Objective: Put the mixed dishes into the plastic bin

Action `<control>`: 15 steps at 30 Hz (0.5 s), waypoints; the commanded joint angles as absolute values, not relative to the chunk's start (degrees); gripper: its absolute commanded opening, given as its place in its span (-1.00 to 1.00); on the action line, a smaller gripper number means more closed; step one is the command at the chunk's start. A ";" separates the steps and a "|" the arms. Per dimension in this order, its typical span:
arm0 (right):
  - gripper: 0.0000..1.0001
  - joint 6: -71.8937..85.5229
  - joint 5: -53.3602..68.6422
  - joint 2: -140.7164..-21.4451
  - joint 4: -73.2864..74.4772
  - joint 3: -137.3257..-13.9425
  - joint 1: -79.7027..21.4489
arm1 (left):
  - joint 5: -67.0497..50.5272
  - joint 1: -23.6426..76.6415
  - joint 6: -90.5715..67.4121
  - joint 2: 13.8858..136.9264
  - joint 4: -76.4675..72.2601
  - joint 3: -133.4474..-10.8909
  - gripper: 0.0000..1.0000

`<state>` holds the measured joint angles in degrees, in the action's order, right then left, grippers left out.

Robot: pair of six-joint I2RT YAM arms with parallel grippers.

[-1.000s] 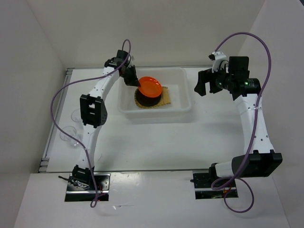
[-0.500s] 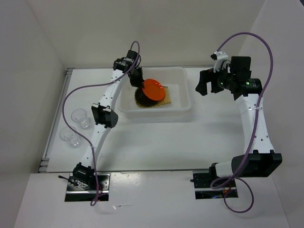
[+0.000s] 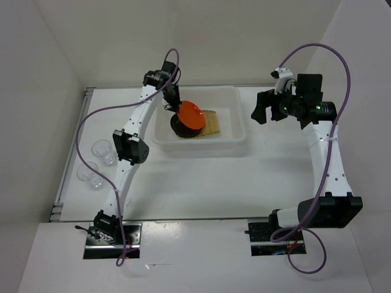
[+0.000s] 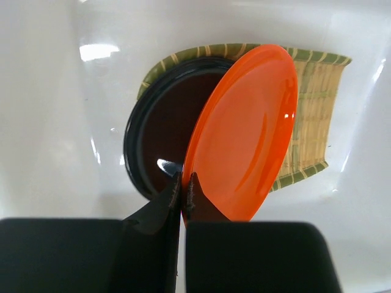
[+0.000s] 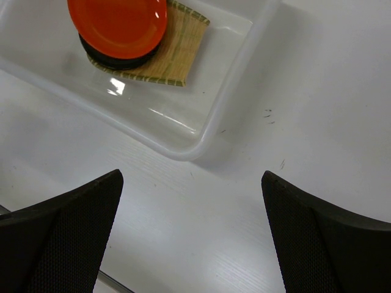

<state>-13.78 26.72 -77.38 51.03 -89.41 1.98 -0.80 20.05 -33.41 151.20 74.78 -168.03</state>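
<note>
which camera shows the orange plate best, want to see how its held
Left wrist: the orange plate is large in mid-frame, tilted, its rim pinched in the left gripper over the black plate. The top view shows it small inside the bin. The right wrist view shows its face, but not the grip.

A: Where does the top camera sit?
B: High and behind, looking down over the whole table (image 3: 201, 183).
A: And the wrists?
B: Left peers close into the bin (image 4: 49, 91); right looks down from farther off. All three share the orange plate (image 3: 190, 114).
</note>
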 commanded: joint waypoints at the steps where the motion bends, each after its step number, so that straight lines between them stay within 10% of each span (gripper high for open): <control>1: 0.97 -13.80 28.12 -75.59 49.13 -88.68 2.46 | 1.67 19.78 -33.93 144.93 74.53 -169.36 -1.00; 15: 0.97 -13.80 28.65 -76.11 49.13 -88.68 2.46 | 2.64 19.25 -32.87 144.32 74.53 -162.60 -1.00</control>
